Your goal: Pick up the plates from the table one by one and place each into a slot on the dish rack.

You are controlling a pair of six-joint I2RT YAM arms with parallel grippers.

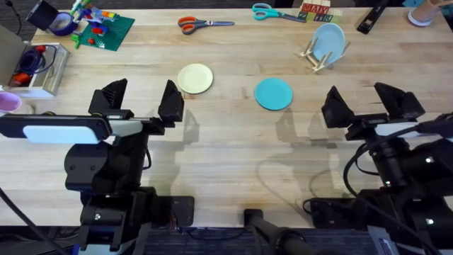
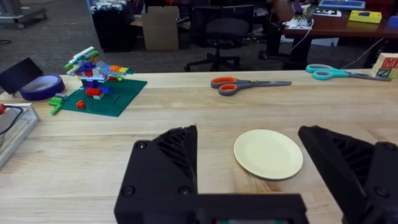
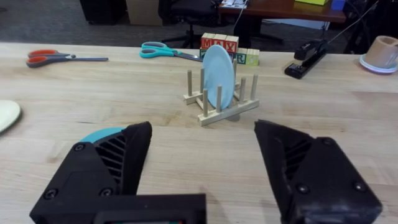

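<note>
My cream plate (image 1: 195, 78) and teal plate (image 1: 273, 93) lie flat mid-frame, bare table (image 1: 226, 149) around them; a light-blue plate (image 1: 329, 39) stands in the rack (image 1: 316, 57) upper right. Both my left gripper (image 1: 141, 99) and right gripper (image 1: 364, 103) are spread wide, grasping nothing.

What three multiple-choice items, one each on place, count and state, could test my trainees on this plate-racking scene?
1. Where is the light blue plate?
A. flat on the table
B. upright in the rack
C. in a tool

2. How many plates lie flat on the table?
A. one
B. two
C. three

3. How is the left tool?
A. open, empty
B. shut on a plate
C. shut on scissors

B: it stands between the pegs.
B: the cream plate and the teal plate.
A: its fingers stand apart, holding nothing.
</note>
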